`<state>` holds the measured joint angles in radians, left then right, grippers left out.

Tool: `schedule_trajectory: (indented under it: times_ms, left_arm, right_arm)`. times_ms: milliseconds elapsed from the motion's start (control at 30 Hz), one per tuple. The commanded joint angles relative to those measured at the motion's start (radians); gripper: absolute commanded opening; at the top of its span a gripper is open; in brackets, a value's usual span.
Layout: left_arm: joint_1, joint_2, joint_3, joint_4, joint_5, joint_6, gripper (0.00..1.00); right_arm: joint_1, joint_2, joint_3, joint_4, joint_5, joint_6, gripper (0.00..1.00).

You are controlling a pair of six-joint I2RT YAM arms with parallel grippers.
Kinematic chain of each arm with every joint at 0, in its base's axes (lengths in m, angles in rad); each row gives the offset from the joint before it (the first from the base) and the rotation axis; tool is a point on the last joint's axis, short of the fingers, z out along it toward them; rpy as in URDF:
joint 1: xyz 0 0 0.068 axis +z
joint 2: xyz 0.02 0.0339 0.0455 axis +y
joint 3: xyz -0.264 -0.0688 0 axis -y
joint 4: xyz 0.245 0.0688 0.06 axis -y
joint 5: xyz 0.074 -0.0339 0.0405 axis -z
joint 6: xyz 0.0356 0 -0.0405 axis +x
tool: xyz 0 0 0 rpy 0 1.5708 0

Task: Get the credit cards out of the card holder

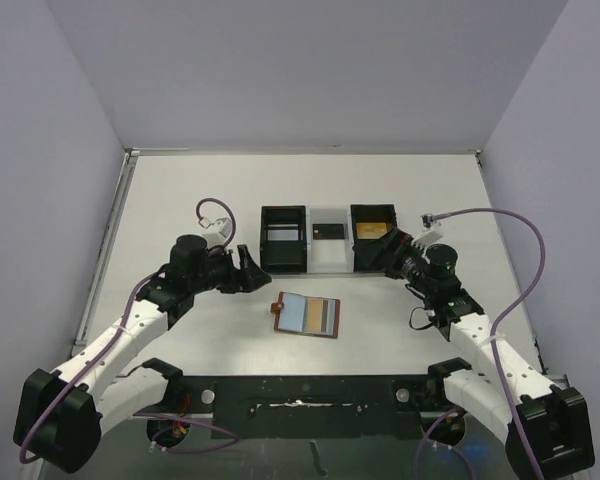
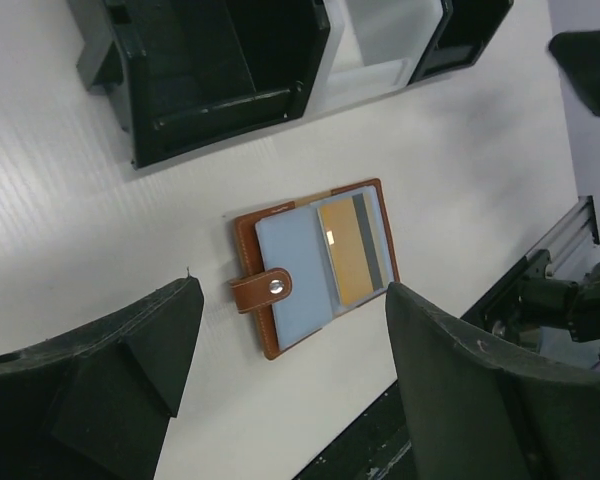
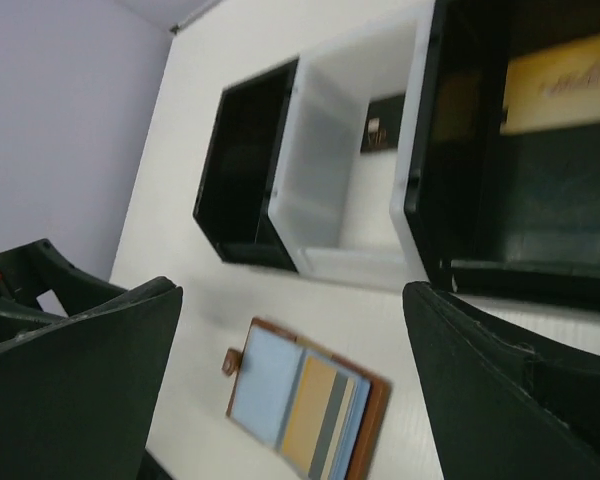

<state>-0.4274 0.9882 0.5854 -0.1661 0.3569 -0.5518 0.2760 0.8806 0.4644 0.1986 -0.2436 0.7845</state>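
Credit cards are showing in three places. One gold-tan credit card [image 2: 342, 265] is sitting tucked in the right-hand pocket of the card holder [image 2: 290, 265]. A second credit card [image 3: 563, 82] is lying inside the right black compartment of the tray [image 1: 283, 262].

That card holder is lying open and flat on the white table [image 1: 180, 200], just near of the tray and about midway between the two arms. Its blue-grey pockets are facing up and its snap tab [image 2: 261, 291] is sticking out to the left.

A small black card [image 1: 327, 231] is resting in the tray's white middle compartment.

Over to the left, the left gripper [image 1: 252, 268] is hanging above the table beside the tray's near left corner. It is looking down at the card holder, with its jaws spread wide and nothing between them.

On the other side, the right gripper [image 1: 388, 250] is hovering at the near edge of the tray's right compartment. Its jaws are also standing fully apart and gripping nothing, well clear of the card below.
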Motion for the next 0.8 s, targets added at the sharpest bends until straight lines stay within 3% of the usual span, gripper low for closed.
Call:
schedule_trajectory:
  times_ms: [0, 267, 333, 567, 767]
  left_arm:
    - [-0.023, 0.02, -0.009, 0.162, 0.102, -0.091, 0.73]
    - [-0.128, 0.113, -0.011, 0.241, 0.087, -0.148, 0.66]
    - [-0.164, 0.158, -0.007, 0.254, 0.074, -0.16, 0.63]
    - [-0.237, 0.248, -0.022, 0.327, 0.041, -0.239, 0.52]
    - [-0.262, 0.32, -0.012, 0.342, 0.029, -0.271, 0.44]
  right_arm:
    - [0.021, 0.038, -0.068, 0.103, -0.118, 0.264, 0.99]
    - [0.292, 0.141, -0.075, -0.081, 0.156, 0.387, 0.87]
    - [0.34, 0.193, -0.048, -0.105, 0.183, 0.406, 0.8]
    - [0.447, 0.327, -0.035, -0.008, 0.161, 0.433, 0.48]
    - [0.45, 0.423, -0.02, -0.05, 0.162, 0.452, 0.37]
